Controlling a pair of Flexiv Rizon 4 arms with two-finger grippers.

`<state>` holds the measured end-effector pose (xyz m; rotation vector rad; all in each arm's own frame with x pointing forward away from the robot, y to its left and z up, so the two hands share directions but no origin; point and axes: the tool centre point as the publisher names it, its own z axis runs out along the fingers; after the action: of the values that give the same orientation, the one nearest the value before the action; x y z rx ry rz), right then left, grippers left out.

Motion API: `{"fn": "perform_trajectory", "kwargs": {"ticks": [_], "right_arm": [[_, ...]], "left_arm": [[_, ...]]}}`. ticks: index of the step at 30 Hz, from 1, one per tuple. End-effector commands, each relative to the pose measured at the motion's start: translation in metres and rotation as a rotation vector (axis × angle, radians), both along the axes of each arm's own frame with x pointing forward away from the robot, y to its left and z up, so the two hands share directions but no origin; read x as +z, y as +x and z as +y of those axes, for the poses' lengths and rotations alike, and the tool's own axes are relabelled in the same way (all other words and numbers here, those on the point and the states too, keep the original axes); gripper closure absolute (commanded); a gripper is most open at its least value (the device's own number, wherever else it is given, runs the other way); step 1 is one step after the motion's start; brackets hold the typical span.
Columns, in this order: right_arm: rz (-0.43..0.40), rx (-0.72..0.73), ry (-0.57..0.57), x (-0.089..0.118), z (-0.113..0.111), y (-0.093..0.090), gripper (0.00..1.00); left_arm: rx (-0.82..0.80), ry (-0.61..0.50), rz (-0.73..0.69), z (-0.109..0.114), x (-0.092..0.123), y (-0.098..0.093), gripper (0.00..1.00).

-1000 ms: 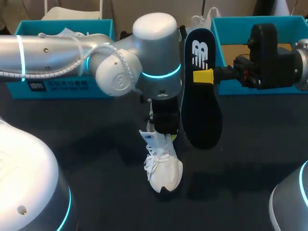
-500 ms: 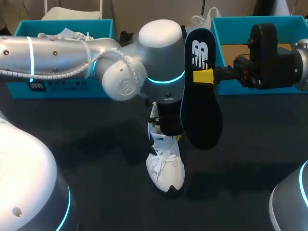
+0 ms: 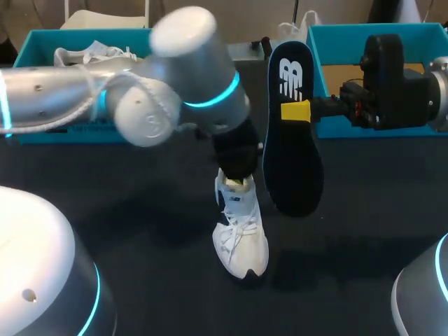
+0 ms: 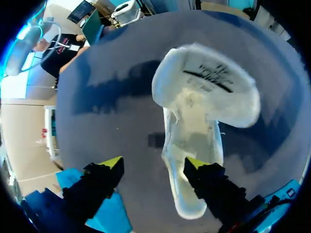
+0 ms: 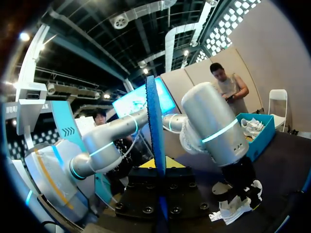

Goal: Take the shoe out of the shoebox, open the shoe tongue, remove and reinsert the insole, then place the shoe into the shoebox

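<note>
The white lace-up shoe (image 3: 241,241) sits mid-tabletop (image 3: 364,210), with the left claw (image 4: 153,163) spread apart over its heel. The right claw (image 3: 295,110) is clamped on the dark flat insole (image 3: 292,161), which could buckle if the unheld shoe slides.

Dark matte tabletop (image 3: 140,210), seen from above. At its far left edge stands an open teal rectangular box (image 3: 38,43); a white laced sneaker (image 3: 84,52) lies inside it, partly hidden from the camera.
</note>
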<state>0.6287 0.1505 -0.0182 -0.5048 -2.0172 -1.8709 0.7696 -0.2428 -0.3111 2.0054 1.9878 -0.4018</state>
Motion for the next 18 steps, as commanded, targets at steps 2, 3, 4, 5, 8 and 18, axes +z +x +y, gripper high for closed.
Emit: {"fn": "perform_trajectory", "kwargs": {"ticks": [2, 3, 4, 5, 8, 18], "right_arm": [[0.000, 0.001, 0.000, 0.000, 0.003, 0.001, 1.00], [0.000, 0.001, 0.000, 0.000, 0.003, 0.001, 1.00], [0.000, 0.001, 0.000, 0.000, 0.003, 0.001, 1.00], [0.000, 0.001, 0.000, 0.000, 0.003, 0.001, 1.00], [0.000, 0.001, 0.000, 0.000, 0.003, 0.001, 1.00], [0.000, 0.001, 0.000, 0.000, 0.003, 0.001, 1.00]], "left_arm": [[-0.022, -0.324, -0.021, 0.045, 0.051, -0.003, 0.00], [-0.026, -0.408, 0.009, 0.045, 0.058, 0.000, 0.00], [-0.026, -0.408, 0.009, 0.045, 0.058, 0.000, 0.00], [-0.026, -0.408, 0.009, 0.045, 0.058, 0.000, 0.00], [-0.026, -0.408, 0.009, 0.045, 0.058, 0.000, 0.00], [-0.024, -0.504, -0.030, 0.048, 0.063, 0.008, 0.00]]}}
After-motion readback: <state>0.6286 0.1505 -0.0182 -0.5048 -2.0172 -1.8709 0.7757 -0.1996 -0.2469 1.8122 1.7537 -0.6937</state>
